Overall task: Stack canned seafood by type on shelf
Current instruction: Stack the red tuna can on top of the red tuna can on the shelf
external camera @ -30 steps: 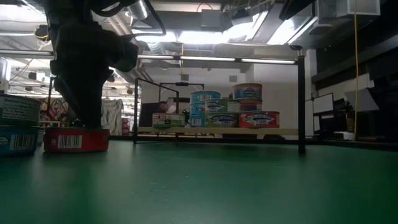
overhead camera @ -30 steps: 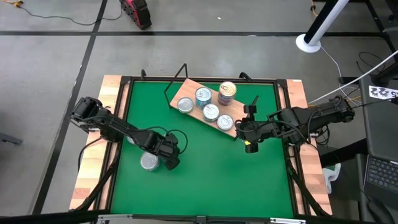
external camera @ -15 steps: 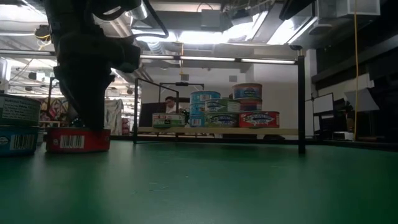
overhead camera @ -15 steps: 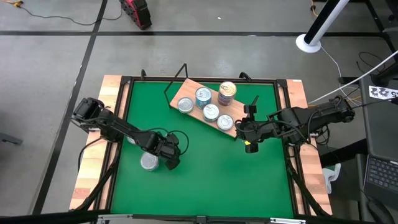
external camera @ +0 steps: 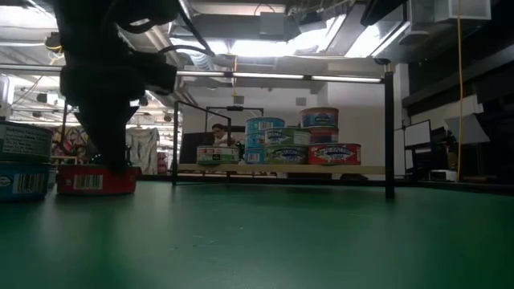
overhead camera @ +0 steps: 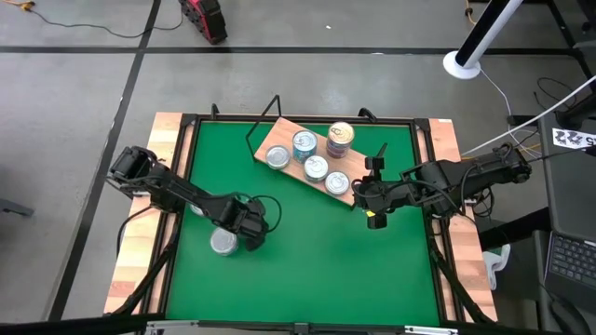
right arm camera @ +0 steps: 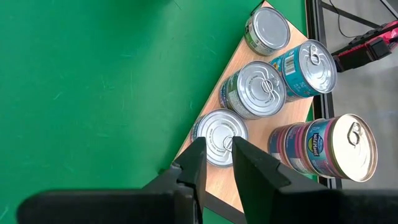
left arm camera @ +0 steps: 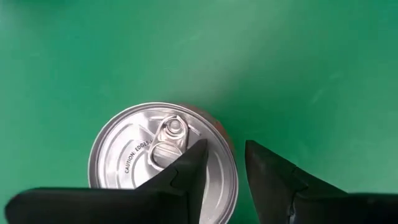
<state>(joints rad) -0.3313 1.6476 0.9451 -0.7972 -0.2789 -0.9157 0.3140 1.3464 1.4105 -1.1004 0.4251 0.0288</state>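
A tin of canned seafood (overhead camera: 222,242) with a silver pull-tab lid (left arm camera: 146,163) and a red side (external camera: 88,181) stands on the green mat near the table's left edge. My left gripper (left arm camera: 225,152) points down at its rim, its fingers a little apart. One fingertip (left arm camera: 198,151) is over the lid and the other (left arm camera: 254,152) is outside the wall. The shelf (overhead camera: 281,138) at the far middle carries several tins, among them a gold-topped stack (overhead camera: 341,137). My right gripper (overhead camera: 372,220) hovers off the shelf's near right corner, fingers slightly apart and holding nothing. My left gripper comes at the red tin from above, astride its rim (left arm camera: 231,163) on the side toward the table's middle. I cannot tell whether either finger touches the lid or the wall. The tin stands flat on the mat.
Two more stacked tins (external camera: 22,164) stand at the left, close beside the red one. The shelf's black wire supports (overhead camera: 264,112) rise at its ends. Open green mat (overhead camera: 317,270) lies between the arms and the near edge. A person shows in the room behind (external camera: 218,132).
My left gripper has turned a little about its own axis above the red tin and has shifted a little sideways. My right arm has kept still.
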